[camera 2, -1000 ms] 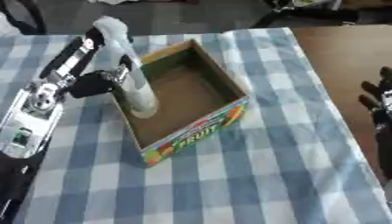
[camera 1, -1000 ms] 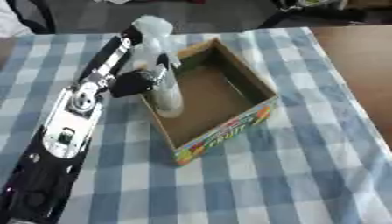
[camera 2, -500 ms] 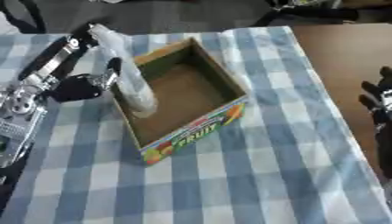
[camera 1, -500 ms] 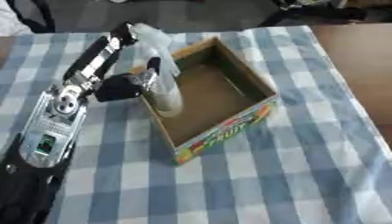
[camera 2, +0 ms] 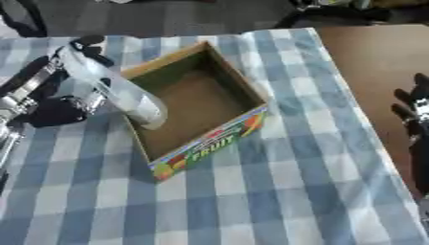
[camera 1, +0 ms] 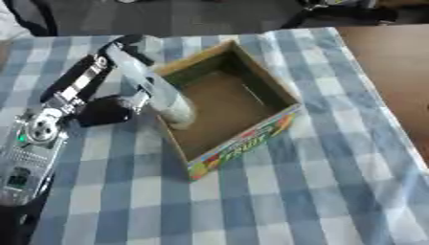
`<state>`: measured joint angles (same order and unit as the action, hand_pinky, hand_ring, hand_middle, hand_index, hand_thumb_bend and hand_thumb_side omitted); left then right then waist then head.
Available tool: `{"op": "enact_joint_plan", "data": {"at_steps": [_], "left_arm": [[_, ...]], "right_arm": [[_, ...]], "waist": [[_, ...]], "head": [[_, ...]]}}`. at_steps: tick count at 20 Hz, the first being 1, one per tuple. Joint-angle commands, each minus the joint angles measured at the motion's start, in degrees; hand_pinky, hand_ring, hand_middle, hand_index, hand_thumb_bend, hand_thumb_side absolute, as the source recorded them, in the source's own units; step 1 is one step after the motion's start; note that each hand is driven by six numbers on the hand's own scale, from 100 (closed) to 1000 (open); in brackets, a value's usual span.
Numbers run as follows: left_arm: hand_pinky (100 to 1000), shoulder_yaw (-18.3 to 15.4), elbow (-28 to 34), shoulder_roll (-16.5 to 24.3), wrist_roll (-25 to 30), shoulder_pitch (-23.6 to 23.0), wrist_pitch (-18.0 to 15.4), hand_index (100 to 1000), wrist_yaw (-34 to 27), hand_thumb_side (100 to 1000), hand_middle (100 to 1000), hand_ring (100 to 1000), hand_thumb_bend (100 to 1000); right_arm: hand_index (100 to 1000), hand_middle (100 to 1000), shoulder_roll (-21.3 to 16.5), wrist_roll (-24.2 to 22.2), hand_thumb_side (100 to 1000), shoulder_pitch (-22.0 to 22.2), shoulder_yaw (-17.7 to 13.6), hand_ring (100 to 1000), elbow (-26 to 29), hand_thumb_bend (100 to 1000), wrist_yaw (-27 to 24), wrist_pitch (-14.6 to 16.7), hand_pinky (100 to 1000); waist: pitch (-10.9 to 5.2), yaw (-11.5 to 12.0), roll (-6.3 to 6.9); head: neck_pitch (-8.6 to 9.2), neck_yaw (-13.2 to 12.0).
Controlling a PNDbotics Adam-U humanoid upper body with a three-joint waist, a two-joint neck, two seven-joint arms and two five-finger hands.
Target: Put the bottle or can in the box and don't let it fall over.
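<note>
A pale grey bottle (camera 1: 157,91) leans steeply, its top toward the upper left and its base inside the cardboard box (camera 1: 251,136) against the left wall. The box is open-topped, with a colourful front that reads FRUIT. My left hand (camera 1: 109,109) comes in from the left, outside the box. Its dark fingers (camera 2: 88,42) curl round the bottle's upper end, but it is not shut on the bottle. My right hand (camera 2: 415,117) rests open at the right edge, fingers up, far from the box.
A blue-and-white checked cloth (camera 1: 318,201) covers the table. Bare brown tabletop (camera 1: 394,52) shows at the right. Dark shapes lie beyond the table's far edge.
My left arm has drawn back to the left. The bottle's top has gone with it, so the bottle leans more, while its base stays in the box.
</note>
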<state>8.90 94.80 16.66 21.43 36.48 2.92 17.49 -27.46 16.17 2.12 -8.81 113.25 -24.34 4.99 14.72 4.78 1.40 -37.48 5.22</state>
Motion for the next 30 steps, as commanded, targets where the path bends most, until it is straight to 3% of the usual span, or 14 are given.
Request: {"op": "enact_joint_plan", "data": {"at_steps": [1,6,10,12,13,15,16,20,30], "left_arm": [[1000,-1.1,2.8,2.1,0.3,0.0,0.7,774,-1.2,359,1000,1000,100],[1000,-1.2,1.3,2.7,6.2,-0.7,2.3,761,-0.4,253,1000,1000,100],[1000,-1.3,-0.7,2.7,12.8,-0.9,2.3,725,3.1,244,1000,1000,100],[1000,-1.7,-1.0,2.7,14.5,-1.0,1.9,752,4.6,245,1000,1000,100],[1000,-2.0,-1.0,2.7,14.6,-0.9,1.8,760,5.0,258,1000,1000,100],[1000,-2.3,-1.0,2.5,14.3,-0.7,1.3,762,5.6,429,1000,1000,100],[1000,-2.4,-1.1,2.4,13.9,-0.4,1.0,761,6.1,427,1000,1000,100],[1000,-2.5,-2.2,1.3,11.8,0.9,0.6,738,7.9,282,1000,1000,100],[1000,-2.3,-6.2,-1.3,8.2,5.9,0.2,756,11.4,307,1000,1000,100]], "right_arm": [[898,1000,-0.9,0.3,579,-0.1,-0.7,922,1.3,100,0.5,0.0,941],[898,1000,-0.9,0.2,579,-0.1,-0.6,922,1.3,100,0.4,0.1,941],[898,1000,-0.8,0.2,579,-0.1,-0.6,922,1.3,100,0.5,0.0,941],[898,1000,-0.8,0.2,579,-0.1,-0.6,922,1.3,100,0.6,0.0,941],[898,1000,-0.9,0.2,579,-0.1,-0.6,922,1.3,100,0.6,-0.1,941],[898,1000,-0.9,0.2,579,-0.1,-0.6,922,1.3,100,0.6,-0.1,941],[897,1000,-0.9,0.2,579,-0.1,-0.5,922,1.3,100,0.6,-0.1,941],[898,1000,-1.0,0.1,579,-0.2,-0.5,922,1.3,100,0.5,-0.2,941],[897,1000,-1.1,-0.1,580,-0.5,-0.3,922,1.3,100,0.4,-0.5,941]], "waist": [[-1.26,0.1,-0.17],[-1.26,0.1,-0.24],[-1.19,0.1,-0.15],[-1.2,0.1,-0.09],[-1.21,0.2,-0.06],[-1.25,0.2,0.01],[-1.27,0.2,0.04],[-1.3,0.2,0.07],[-1.34,0.1,0.38]], "head": [[0.31,0.2],[0.46,0.2],[0.31,0.2],[0.27,0.2],[0.29,0.2],[0.37,0.2],[0.4,0.2],[0.43,0.1],[0.61,-0.5]]}}
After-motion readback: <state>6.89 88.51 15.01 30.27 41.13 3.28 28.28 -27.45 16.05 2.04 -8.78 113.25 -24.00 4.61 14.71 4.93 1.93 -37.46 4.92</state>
